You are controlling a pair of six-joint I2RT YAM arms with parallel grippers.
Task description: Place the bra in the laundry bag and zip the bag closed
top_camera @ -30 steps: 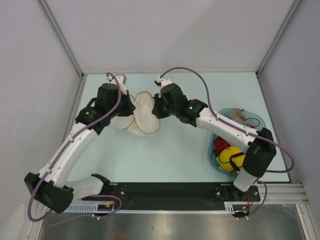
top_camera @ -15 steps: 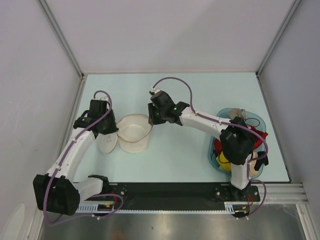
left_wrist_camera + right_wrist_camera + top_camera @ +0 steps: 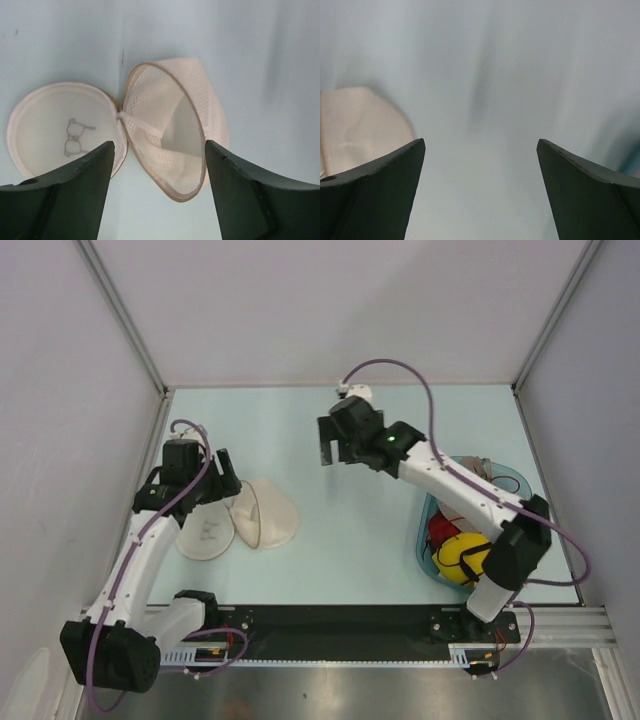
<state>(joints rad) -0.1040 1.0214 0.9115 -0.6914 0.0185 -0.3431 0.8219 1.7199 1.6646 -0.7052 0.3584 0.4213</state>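
Open laundry bag, two round mesh halves, teal basket holding bra, red garment, yellow garment, left gripper, right gripper, both spread.

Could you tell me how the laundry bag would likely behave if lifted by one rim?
The laundry bag looks like thin mesh, so it is probably light. Its halves join only at a narrow strip, so the free half would likely dangle. Each rim holds a curve, so the halves may keep their shape.

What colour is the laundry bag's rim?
Tan, on the round cream-white mesh laundry bag; left wrist view shows it best.
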